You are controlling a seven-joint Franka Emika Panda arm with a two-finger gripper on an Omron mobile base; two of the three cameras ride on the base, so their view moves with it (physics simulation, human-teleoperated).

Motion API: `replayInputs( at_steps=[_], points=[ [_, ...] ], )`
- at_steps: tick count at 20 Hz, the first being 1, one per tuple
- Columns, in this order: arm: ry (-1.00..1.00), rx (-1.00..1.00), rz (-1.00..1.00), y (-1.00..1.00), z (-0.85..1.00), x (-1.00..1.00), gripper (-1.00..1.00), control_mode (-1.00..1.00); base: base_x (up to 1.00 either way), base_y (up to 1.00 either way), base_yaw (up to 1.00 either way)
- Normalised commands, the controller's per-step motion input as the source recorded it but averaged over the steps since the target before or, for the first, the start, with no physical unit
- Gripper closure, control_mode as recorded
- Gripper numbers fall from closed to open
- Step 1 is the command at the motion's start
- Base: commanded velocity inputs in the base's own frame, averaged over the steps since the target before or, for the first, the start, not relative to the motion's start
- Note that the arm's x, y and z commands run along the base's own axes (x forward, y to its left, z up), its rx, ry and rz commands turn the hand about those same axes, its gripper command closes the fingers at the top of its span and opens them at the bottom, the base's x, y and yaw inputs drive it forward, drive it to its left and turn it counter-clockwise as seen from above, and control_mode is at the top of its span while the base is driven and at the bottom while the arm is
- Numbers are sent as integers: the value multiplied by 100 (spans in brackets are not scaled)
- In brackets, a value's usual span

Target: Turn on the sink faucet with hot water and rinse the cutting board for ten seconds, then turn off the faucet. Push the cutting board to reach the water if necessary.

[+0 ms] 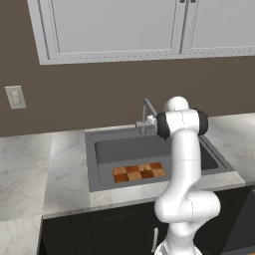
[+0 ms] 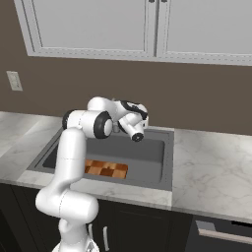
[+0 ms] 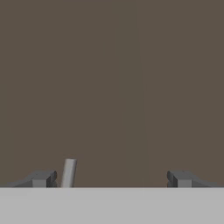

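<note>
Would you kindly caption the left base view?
Arm reaching toward the faucet above the sink, cutting board lying inside.

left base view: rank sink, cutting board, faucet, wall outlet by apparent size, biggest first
1. sink, by far
2. cutting board, lying in the basin
3. faucet and wall outlet: look too alike to rank; the arm hides part of the faucet.

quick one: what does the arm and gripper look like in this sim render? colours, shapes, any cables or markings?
The arm is glossy white, built of rounded tubular links with bulbous joints; dark grey to black bands ring the joints near the top. No cables or markings are visible. The gripper has two small, blocky dark grey fingertips, seen in the hand view against the brown wall.
</note>
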Motion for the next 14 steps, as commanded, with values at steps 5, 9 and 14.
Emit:
replayInputs(
  at_steps=[5,9,14],
  points=[
    [0,0,0,0,0,0,-100,-100,0,0,0],
    [0,0,0,0,0,0,-100,-100,0,0,0],
    [0,0,0,0,0,0,100,-100,0,0,0]
  ],
)
